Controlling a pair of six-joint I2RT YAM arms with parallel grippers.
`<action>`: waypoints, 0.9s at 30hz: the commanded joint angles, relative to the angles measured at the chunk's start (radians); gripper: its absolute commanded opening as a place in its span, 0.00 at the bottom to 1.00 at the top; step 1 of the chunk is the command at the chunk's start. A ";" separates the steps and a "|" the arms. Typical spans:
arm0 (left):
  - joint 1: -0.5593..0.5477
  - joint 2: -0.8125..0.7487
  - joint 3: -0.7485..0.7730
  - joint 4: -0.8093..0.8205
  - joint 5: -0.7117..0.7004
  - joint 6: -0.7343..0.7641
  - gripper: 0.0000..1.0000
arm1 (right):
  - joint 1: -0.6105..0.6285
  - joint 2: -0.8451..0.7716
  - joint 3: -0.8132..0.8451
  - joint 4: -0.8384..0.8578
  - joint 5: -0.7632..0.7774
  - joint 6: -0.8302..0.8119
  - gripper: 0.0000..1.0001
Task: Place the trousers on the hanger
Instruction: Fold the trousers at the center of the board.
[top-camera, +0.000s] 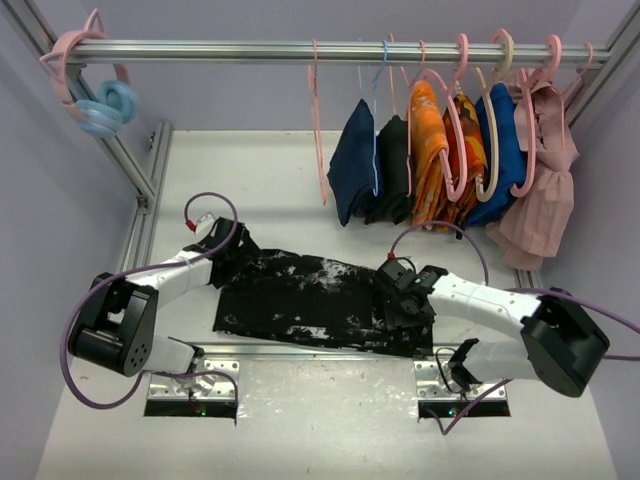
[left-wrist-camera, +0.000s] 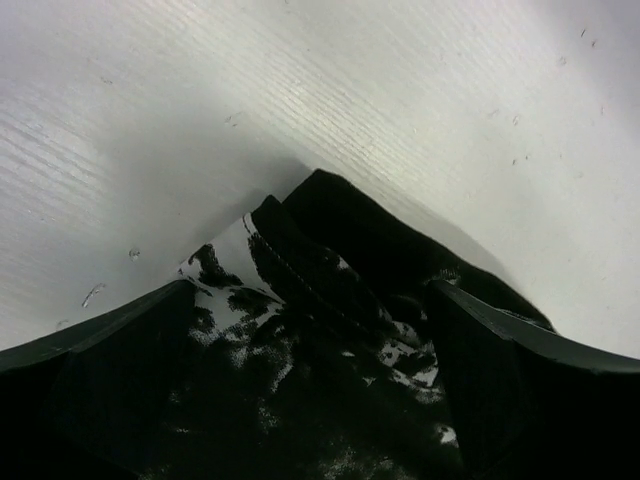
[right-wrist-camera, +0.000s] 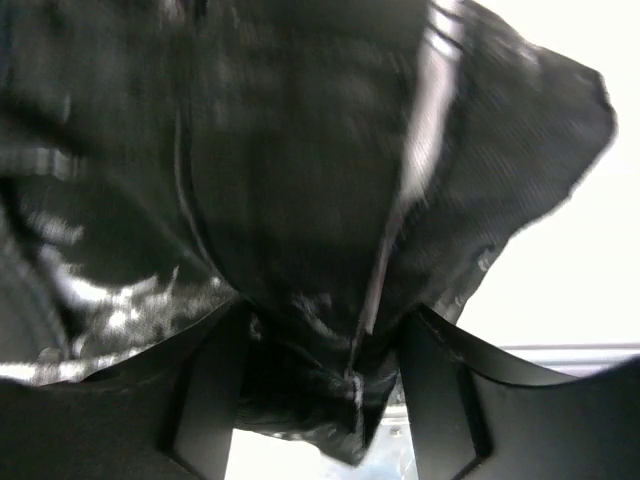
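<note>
The black trousers with white splatter (top-camera: 300, 295) lie spread flat on the white table between my two grippers. My left gripper (top-camera: 228, 248) sits low over their far left corner. In the left wrist view its fingers (left-wrist-camera: 310, 300) stand wide apart with the fabric corner (left-wrist-camera: 320, 260) lying between and under them. My right gripper (top-camera: 398, 300) is at the trousers' right end. In the right wrist view its fingers (right-wrist-camera: 320, 330) pinch a bunched fold of the fabric (right-wrist-camera: 300, 150), blurred. The thin pink hanger (top-camera: 318, 130) hangs empty on the rail, left of the other clothes.
A metal rail (top-camera: 250, 48) crosses the back. A navy garment (top-camera: 355, 160), a black one (top-camera: 392, 170), and orange, blue and pink clothes on thick hangers hang at the right. Blue headphones (top-camera: 105, 105) hang at the rail's left end. Frame posts stand at both sides.
</note>
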 joint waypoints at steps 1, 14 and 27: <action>-0.009 0.026 0.021 -0.041 -0.109 -0.080 1.00 | -0.003 0.139 0.015 0.043 -0.022 -0.030 0.66; 0.091 -0.156 0.057 -0.459 -0.405 -0.414 1.00 | 0.006 0.531 0.284 0.367 -0.372 -0.370 0.79; 0.146 -0.617 -0.134 -0.028 -0.117 -0.050 1.00 | 0.020 0.437 0.438 0.130 -0.184 -0.417 0.80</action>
